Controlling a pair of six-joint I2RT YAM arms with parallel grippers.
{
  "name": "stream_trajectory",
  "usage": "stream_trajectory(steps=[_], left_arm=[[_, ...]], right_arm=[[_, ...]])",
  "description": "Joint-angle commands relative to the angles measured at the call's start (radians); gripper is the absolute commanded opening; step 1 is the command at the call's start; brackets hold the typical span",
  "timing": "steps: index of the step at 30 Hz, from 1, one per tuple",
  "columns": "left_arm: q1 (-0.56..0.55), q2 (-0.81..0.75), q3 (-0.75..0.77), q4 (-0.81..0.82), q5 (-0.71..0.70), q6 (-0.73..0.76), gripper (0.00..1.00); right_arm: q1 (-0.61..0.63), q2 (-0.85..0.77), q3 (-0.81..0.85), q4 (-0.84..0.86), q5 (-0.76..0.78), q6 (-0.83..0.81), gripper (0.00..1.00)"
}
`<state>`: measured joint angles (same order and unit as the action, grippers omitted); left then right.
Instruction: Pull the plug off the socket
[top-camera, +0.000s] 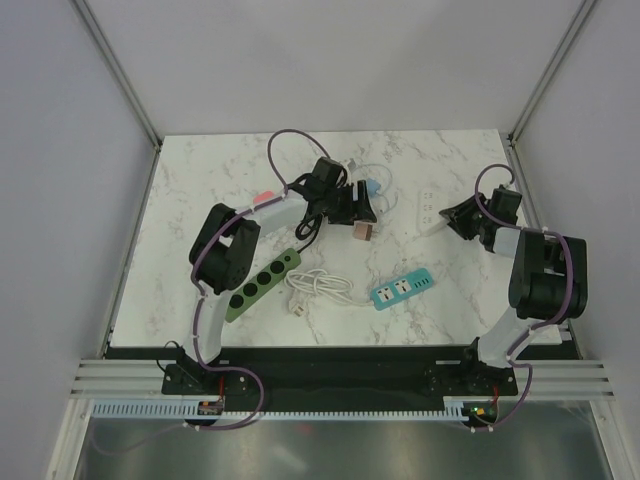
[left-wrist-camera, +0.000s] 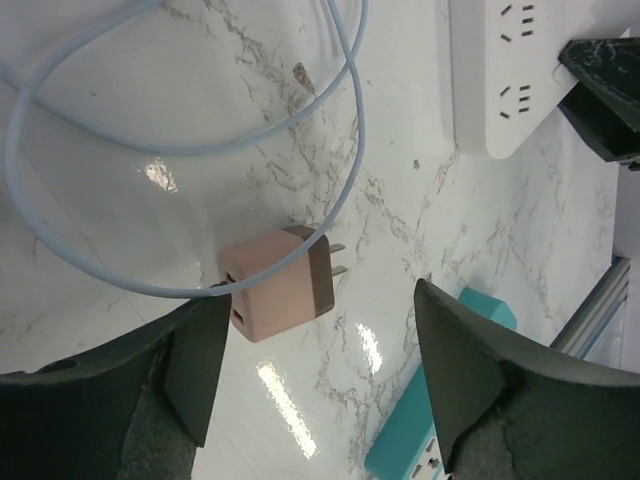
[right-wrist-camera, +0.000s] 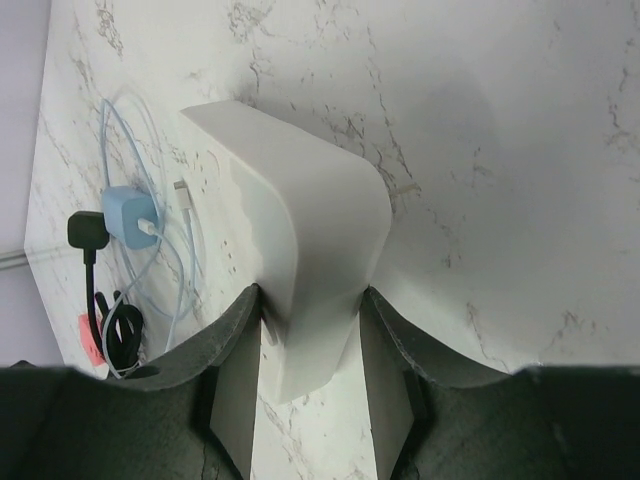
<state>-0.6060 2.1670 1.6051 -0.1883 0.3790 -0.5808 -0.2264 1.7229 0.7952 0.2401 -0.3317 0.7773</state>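
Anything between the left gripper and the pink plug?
Yes, a pale blue cable. The pink plug lies on the marble, prongs bare, between the fingers of the open left gripper. The cable crosses over the plug. The white power strip, clamped by the right gripper, sits apart.

Power strips, three: long green plastic strip with round sockets (top-camera: 262, 283); short teal plastic strip (top-camera: 403, 289); white plastic strip (top-camera: 428, 210).
Cube plugs, two: pink-and-brown plug (left-wrist-camera: 280, 283); pale blue plug (right-wrist-camera: 130, 216).
Cords, three: coiled white cord (top-camera: 318, 285); thin pale blue cable (left-wrist-camera: 150, 291); black cord bundle (right-wrist-camera: 122, 335).
Small red-pink item (top-camera: 265, 198), one, kind unclear.
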Motion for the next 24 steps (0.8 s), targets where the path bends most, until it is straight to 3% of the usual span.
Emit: stream_trajectory(steps=[1, 6, 13, 19, 22, 23, 24], left_arm=[[0.002, -0.062, 0.021, -0.077, -0.064, 0.048, 0.82], [0.002, -0.182, -0.04, -0.117, -0.137, 0.076, 0.92], [0.002, -0.419, -0.16, -0.135, -0.173, 0.108, 0.92], [-0.001, -0.623, -0.318, -0.129, -0.115, 0.098, 0.91], [-0.001, -0.732, -0.424, -0.129, -0.126, 0.096, 0.91], [-0.001, -0.759, -0.451, -0.128, -0.14, 0.099, 0.91], [-0.001, -0.785, -0.479, -0.128, -0.147, 0.101, 0.92]], right_arm=[[-0.007, 0.047, 0.036, -0.038, 0.076, -0.032, 0.03], [-0.008, 0.092, 0.091, -0.051, 0.069, -0.029, 0.06], [-0.007, 0.161, 0.197, -0.059, 0.054, 0.013, 0.13], [-0.007, 0.248, 0.334, -0.111, 0.062, 0.019, 0.21], [-0.007, 0.268, 0.374, -0.148, 0.063, 0.002, 0.44], [-0.005, 0.265, 0.374, -0.153, 0.068, -0.004, 0.59], [-0.004, 0.258, 0.372, -0.163, 0.077, -0.012, 0.66]])
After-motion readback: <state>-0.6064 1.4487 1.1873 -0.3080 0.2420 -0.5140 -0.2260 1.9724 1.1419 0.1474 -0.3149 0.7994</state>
